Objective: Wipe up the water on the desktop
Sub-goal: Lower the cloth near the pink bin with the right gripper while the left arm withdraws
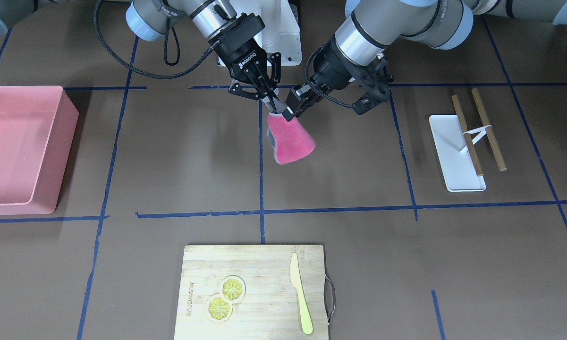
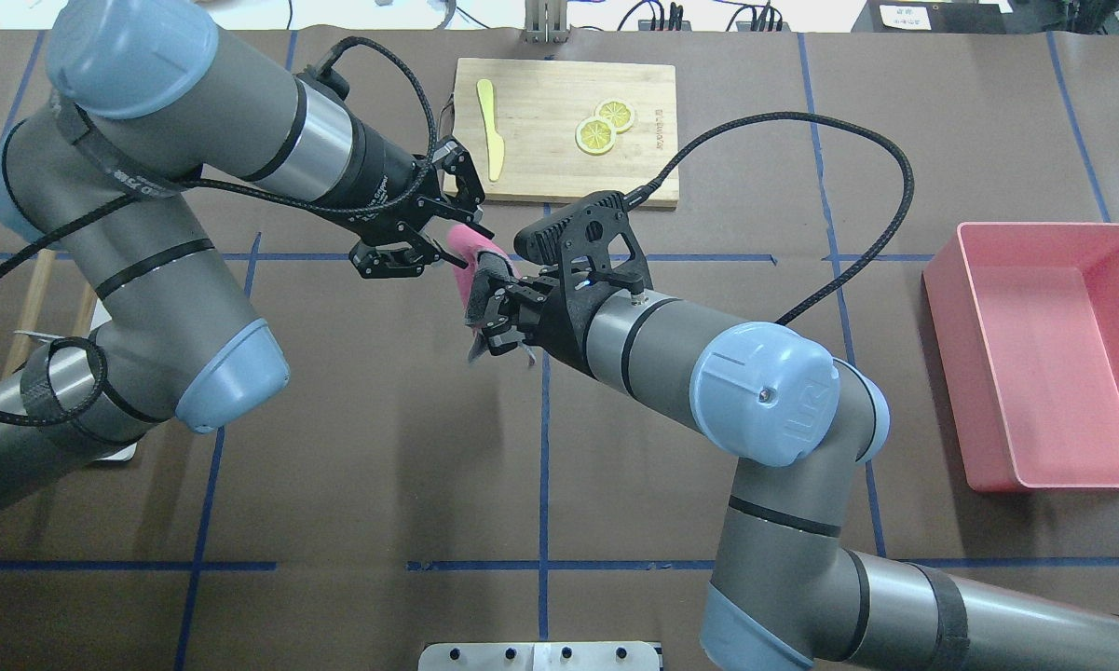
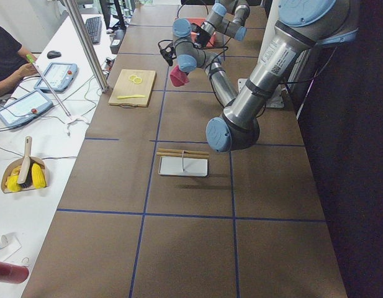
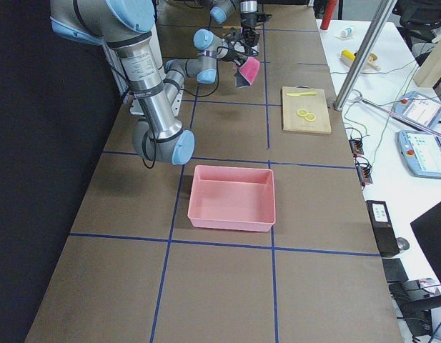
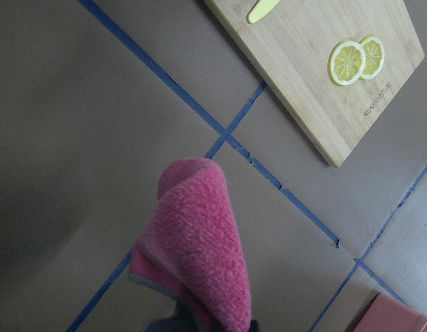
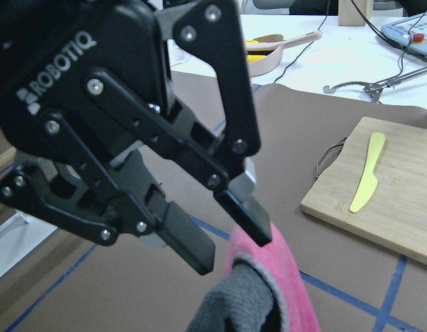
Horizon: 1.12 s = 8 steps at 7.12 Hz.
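A pink cloth with a grey underside hangs in the air above the middle of the dark-brown desktop. My right gripper is shut on its top edge, with the fingers pinched to a point. My left gripper stands open right beside that hold. In the right wrist view the left gripper shows a narrow gap with table visible through it, one fingertip at the cloth. In the left wrist view the cloth curls up from the bottom. I see no water on the desktop.
A pink bin sits on the robot's right side. A bamboo cutting board with two lemon slices and a yellow knife lies at the far edge. A white tray with wooden sticks lies on the robot's left.
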{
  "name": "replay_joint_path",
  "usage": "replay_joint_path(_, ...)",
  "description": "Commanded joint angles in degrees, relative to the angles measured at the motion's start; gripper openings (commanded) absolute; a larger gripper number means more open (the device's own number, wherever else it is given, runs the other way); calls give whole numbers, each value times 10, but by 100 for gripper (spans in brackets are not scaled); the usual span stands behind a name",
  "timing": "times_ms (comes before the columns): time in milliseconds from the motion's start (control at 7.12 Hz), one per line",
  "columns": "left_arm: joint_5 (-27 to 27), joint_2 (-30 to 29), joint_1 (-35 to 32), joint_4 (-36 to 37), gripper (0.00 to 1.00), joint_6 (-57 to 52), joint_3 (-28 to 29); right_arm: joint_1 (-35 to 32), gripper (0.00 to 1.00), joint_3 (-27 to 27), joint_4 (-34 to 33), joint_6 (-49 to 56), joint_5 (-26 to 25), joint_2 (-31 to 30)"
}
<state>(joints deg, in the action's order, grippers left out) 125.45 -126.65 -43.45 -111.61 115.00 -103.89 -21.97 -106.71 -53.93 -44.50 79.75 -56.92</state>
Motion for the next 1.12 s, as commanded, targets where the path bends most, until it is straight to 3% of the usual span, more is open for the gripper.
replay_joint_path(0,2,2,-15,6,100,-1,-1,-1,0,-16,-6,0,3,-5)
replay_joint_path(140,11,6,-36,8,100,-1,-2,-3,0,-29,-13,0,4,-8)
replay_joint_path(281,63,24,-78,10,100,-4,-2,-4,0,-66,-73,0,5,-14)
replay_joint_path(561,148,63,-178,43,100,-149,-12,-8,0,-144,-217,-8,38,-20)
replay_joint_path(842,149,119,-216,88,100,-283,-59,-3,1,-197,-403,-160,74,-19)
replay_joint_path(982,148,138,-236,111,100,-329,-81,-4,0,-198,-415,-174,75,-25)
